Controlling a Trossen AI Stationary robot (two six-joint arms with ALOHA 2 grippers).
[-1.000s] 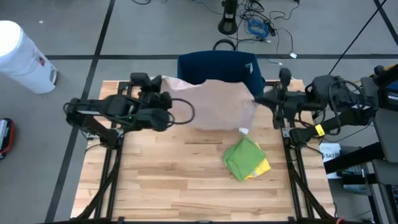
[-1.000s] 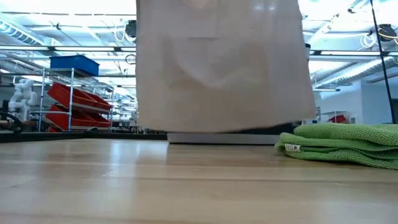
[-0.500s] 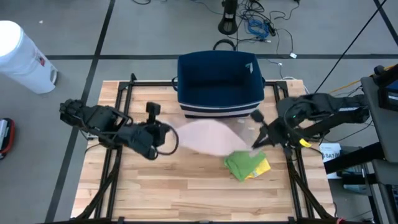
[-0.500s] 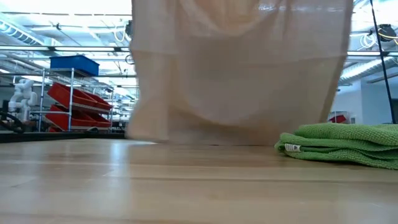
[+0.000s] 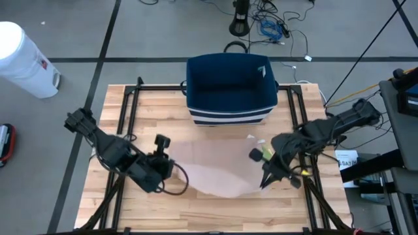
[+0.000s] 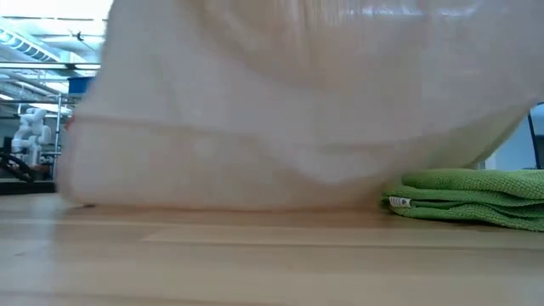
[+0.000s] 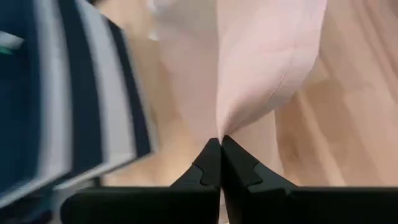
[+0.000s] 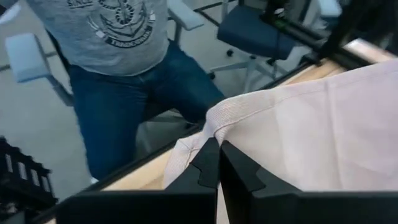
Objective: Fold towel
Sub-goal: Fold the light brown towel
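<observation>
The pale pink towel (image 5: 219,168) hangs stretched between the two arms over the front half of the wooden surface (image 5: 150,104), its lower edge sagging down toward the boards and, in the low view, filling most of the picture as a soft, lightly creased sheet (image 6: 280,102). It is thin, plain and ribbed near the hem, with a stitched border showing in the right wrist view (image 8: 298,124). The left claw (image 5: 171,171) is clamped on one corner of the towel, the cloth bunching to a point right at its closed tips (image 7: 219,140). The right claw (image 5: 269,177) is clamped on the other corner in the same way (image 8: 214,138). Both arms reach inward from the sides of the surface, the left from the left edge, the right from the right edge. A folded green cloth (image 6: 472,197) lies on the surface near the right arm, mostly covered by the towel from above. A dark blue bin (image 5: 230,88) stands at the back of the surface. On the floor to the left is a white container (image 5: 23,60). Beyond the surface a person in jeans and a grey shirt (image 8: 124,68) stands by blue chairs (image 8: 261,31).
</observation>
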